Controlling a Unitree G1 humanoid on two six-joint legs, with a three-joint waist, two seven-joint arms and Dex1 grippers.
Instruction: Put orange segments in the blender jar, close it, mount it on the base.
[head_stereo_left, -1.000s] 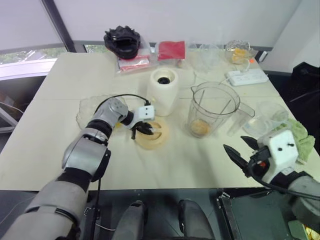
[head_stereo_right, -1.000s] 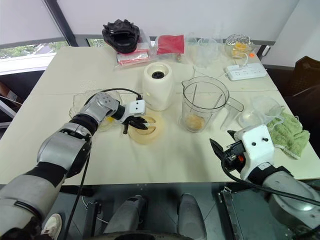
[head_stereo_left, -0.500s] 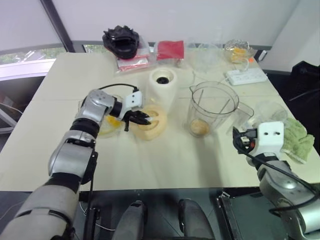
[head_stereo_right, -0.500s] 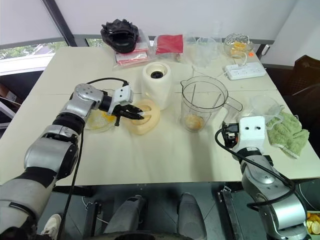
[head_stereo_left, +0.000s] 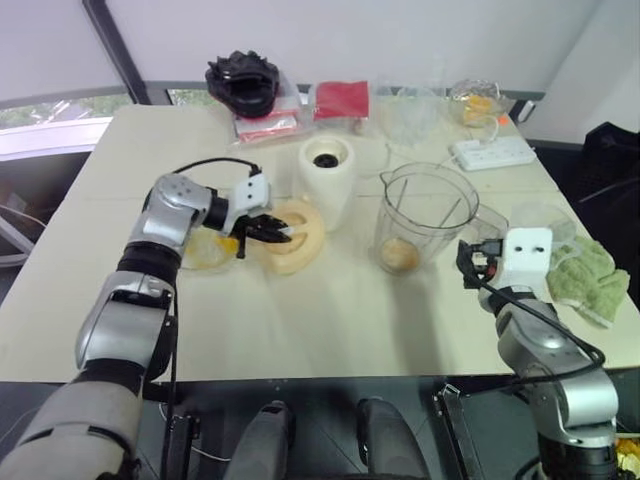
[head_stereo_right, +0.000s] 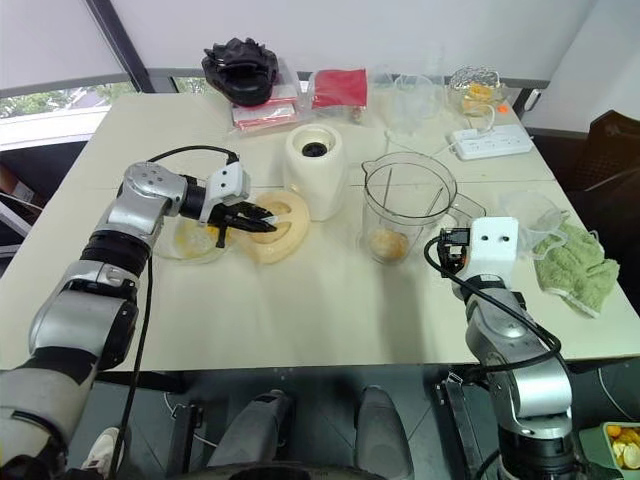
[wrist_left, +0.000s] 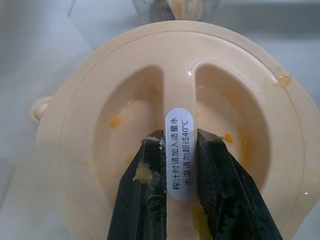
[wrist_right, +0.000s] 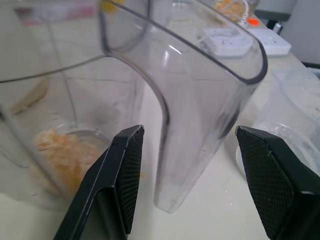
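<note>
The clear blender jar (head_stereo_left: 425, 215) stands upright at the table's middle right, with orange segments (head_stereo_left: 400, 255) lying at its bottom. Just left of it is the cream base (head_stereo_left: 328, 180) with its black socket on top. My left gripper (head_stereo_left: 262, 228) is shut on the middle rib of the round cream lid (wrist_left: 100, 125), and its fingers (wrist_left: 145, 200) pinch the rib by its white label. The lid hangs tilted above the table, left of the base. My right gripper (wrist_right: 189, 132) is open, with the jar's handle (wrist_right: 200, 100) between its fingers.
A shallow clear bowl (head_stereo_left: 205, 250) with orange pieces sits under my left forearm. A green cloth (head_stereo_left: 580, 280) and a small clear tub (head_stereo_left: 540, 222) lie at the right edge. A power strip (head_stereo_left: 493, 152), a red bag (head_stereo_left: 342, 100) and a black object (head_stereo_left: 245, 85) line the back.
My left gripper has lifted the lid off the table, up and to the left, tilting it. My right gripper has moved forward to the jar's handle.
</note>
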